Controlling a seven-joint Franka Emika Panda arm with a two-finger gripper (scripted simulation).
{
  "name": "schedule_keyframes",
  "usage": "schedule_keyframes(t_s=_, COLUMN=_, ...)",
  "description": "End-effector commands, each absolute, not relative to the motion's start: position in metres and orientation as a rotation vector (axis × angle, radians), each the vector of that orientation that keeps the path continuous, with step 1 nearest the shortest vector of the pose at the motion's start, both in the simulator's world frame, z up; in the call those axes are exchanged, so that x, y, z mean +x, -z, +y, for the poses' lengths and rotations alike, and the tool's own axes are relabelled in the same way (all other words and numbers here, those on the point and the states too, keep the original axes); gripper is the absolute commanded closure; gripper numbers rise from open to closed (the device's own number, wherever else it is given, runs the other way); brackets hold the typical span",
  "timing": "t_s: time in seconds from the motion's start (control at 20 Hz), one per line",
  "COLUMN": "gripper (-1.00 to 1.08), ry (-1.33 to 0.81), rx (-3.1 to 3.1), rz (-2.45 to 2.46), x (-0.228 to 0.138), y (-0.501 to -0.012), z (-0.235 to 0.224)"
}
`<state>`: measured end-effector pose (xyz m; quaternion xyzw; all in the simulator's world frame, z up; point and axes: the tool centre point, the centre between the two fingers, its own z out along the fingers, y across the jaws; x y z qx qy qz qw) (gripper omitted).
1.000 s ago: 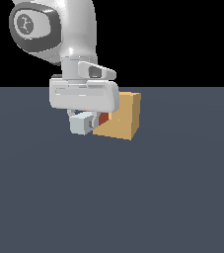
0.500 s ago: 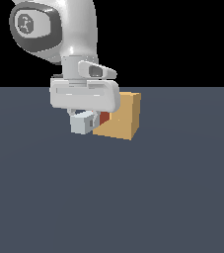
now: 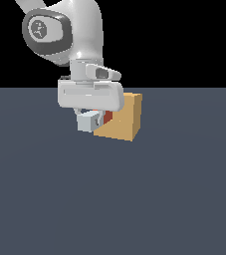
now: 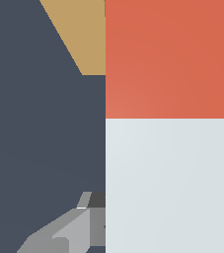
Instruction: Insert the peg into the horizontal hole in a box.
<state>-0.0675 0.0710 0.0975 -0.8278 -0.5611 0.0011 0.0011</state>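
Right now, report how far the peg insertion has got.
Done: the claw holds the peg, lifted and level, red end towards the box. In hand: the red tip meets the box face in the exterior view, though the hole itself is hidden, so entry can't be confirmed. Left: most of the peg, including the whole grey half, is outside and needs pushing in.

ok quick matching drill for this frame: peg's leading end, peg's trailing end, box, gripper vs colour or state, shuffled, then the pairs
Things:
1. peg, end toward the box
2. peg, end toward the gripper
3. box
4. gripper

Colour or state:
A. tan
B. pale grey-white
C. shut on the peg
D. red-orange

Pairs: 1-D, 2-B, 3-A, 4-C
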Motion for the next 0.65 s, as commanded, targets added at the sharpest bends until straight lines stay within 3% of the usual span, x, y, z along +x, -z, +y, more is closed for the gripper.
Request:
schedule_keyframes(t_s=0.0, gripper=1.08, ry=0.002, rx=-2.599, rz=-1.764, x=-0.060, y=-0.099, z=0.088)
schedule_keyframes(t_s=0.6, gripper=1.08, ry=0.005, rx=-2.599, rz=-1.764, x=-0.042, y=-0.100, z=0.131)
